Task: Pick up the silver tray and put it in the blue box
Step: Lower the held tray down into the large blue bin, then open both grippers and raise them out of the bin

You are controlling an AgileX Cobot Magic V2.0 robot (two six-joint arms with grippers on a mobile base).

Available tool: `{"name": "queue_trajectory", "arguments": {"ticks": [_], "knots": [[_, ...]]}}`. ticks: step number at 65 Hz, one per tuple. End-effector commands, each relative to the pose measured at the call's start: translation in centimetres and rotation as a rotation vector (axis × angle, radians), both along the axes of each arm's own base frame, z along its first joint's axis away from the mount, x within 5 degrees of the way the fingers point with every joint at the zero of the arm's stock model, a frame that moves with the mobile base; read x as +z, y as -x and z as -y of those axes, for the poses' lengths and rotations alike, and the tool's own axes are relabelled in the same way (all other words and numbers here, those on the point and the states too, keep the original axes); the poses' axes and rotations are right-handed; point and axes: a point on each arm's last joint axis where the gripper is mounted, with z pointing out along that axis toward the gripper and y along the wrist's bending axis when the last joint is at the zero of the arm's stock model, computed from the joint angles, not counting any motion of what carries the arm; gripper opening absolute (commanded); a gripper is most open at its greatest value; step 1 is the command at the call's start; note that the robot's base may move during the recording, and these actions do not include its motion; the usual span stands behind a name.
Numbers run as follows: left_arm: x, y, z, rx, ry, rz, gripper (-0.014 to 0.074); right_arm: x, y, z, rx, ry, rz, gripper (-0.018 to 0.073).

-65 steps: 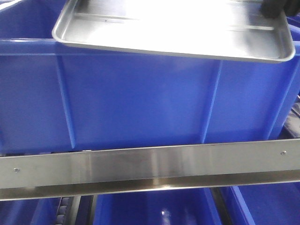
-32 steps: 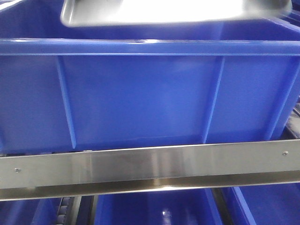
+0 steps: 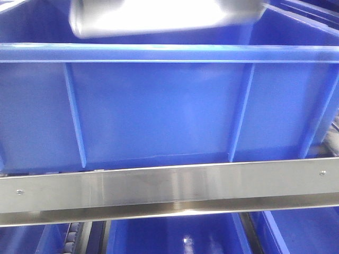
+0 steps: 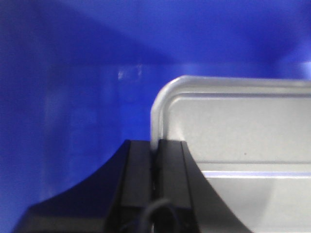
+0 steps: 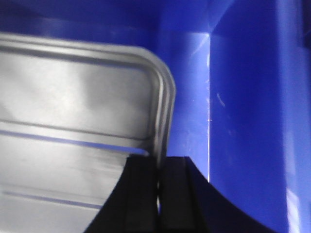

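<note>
Closest to me, a bright steel rail (image 3: pixel 169 188) runs flat across the front view from 9 o'clock to 3 o'clock, with a small screw near each end. Below it, at 6 o'clock, the open top of a lower blue bin (image 3: pixel 175 235) shows. A few dark rollers (image 3: pixel 74 238) sit at 7 o'clock.

The rail hides the foot of the box (image 3: pixel 159 111), which stands just behind it. The box fills most of the view with a deep blue wall, upright ribs and a thick rim along the top.

Past that near rim, at 12 o'clock, the tray (image 3: pixel 159 16) is a blurred, shiny shape over the mouth of the box, glaring white on top. More blue wall shows behind it.

From the left wrist, the left claw (image 4: pixel 155 145) sits at 6 o'clock, its black fingers pinched narrow on the tray's (image 4: pixel 233 136) rolled rim beside a rounded corner. The tray spreads toward 3 o'clock with one rib across its floor. The box's (image 4: pixel 73 73) inner walls close round from 9 to 12 o'clock, apart from the rim.

From the right wrist, the right claw (image 5: pixel 159 162) is clamped on the rim at the tray's (image 5: pixel 73 111) other side. The ribbed floor runs off toward 9 o'clock, and an inside corner of the box (image 5: pixel 243 97) stands at 1 o'clock.

I cannot tell whether the tray rests on the box floor.
</note>
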Motion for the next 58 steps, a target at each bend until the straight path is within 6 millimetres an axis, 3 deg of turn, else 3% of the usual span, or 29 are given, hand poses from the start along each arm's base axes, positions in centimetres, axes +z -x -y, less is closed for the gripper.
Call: {"name": "queue_trajectory", "arguments": {"ticks": [1, 17, 24, 29, 35, 41, 48, 53, 58], "knots": [[1.3, -0.9, 0.0, -0.028, 0.015, 0.101, -0.0104, 1.1, -1.3, 0.5, 0.012, 0.010, 0.099, 0.0058], [-2.9, -3.4, 0.7, -0.013, -0.034, 0.014, -0.0104, -4.0, -4.4, -0.5, 0.014, 0.060, 0.004, 0.0060], [-3.7, -3.9, 0.5, 0.005, -0.024, -0.017, -0.0094, -4.9, -4.7, -0.7, 0.014, 0.069, -0.015, 0.0060], [-3.9, -4.2, 0.1, 0.018, -0.011, -0.027, -0.0039, -4.9, -4.8, -0.7, 0.016, 0.069, -0.014, 0.0078], [-3.8, -4.3, 0.1, 0.017, 0.010, -0.017, 0.0087, -4.6, -4.8, -0.7, 0.016, 0.064, -0.004, 0.0183], [-3.4, -4.4, 0.1, 0.017, 0.016, -0.007, 0.0277, -4.0, -4.8, -0.7, 0.012, 0.059, 0.007, 0.0370], [-2.6, -4.4, 0.1, 0.024, 0.022, 0.001, 0.0427, -3.2, -4.8, -0.6, -0.003, 0.060, 0.005, 0.0558], [-1.9, -4.4, 0.1, 0.029, 0.026, -0.010, 0.0472, -2.5, -4.6, -0.4, -0.020, 0.065, -0.005, 0.0610], [-0.7, -4.1, 0.0, 0.013, 0.011, -0.013, 0.0472, -1.6, -4.3, -0.2, -0.037, 0.068, -0.013, 0.0598]]}}
